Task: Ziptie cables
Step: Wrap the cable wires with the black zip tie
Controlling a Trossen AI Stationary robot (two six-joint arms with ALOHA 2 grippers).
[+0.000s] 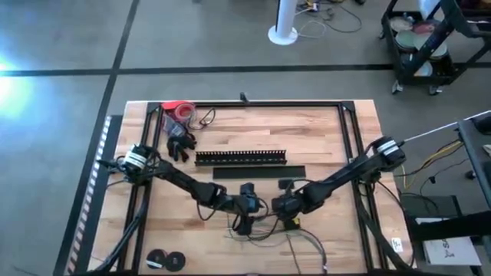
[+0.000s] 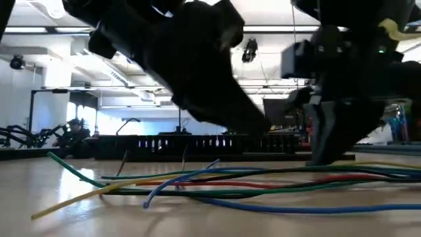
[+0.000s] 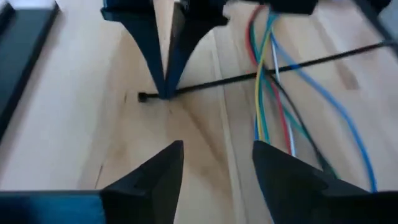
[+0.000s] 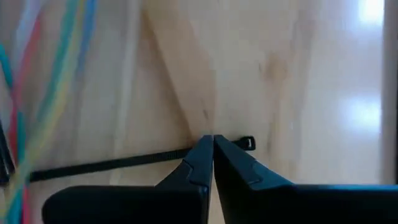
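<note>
While the cables (image 1: 265, 226) lie loose on the wooden table (image 1: 330, 130) at the lower centre of the high view, I see them in the low view as a flat spread of green, blue, red and yellow strands (image 2: 217, 181) running across the lower half of the frame. A thin black ziptie (image 3: 249, 78) crosses under them in the left wrist view, its head (image 3: 143, 96) resting on bare wood. My right gripper (image 4: 212, 146) is pinched closed on that ziptie (image 4: 106, 165) just beside the head (image 4: 247, 142), the strap trailing off toward the left of its frame. My left gripper (image 3: 217, 162) sits just beside the bundle with its jaws apart, holding nothing. In the high view both grippers meet at lower centre, left (image 1: 247, 205) and right (image 1: 285, 204) close together. Above them lie a slotted black bar (image 1: 241, 157) and a plain black strip (image 1: 258, 172).
</note>
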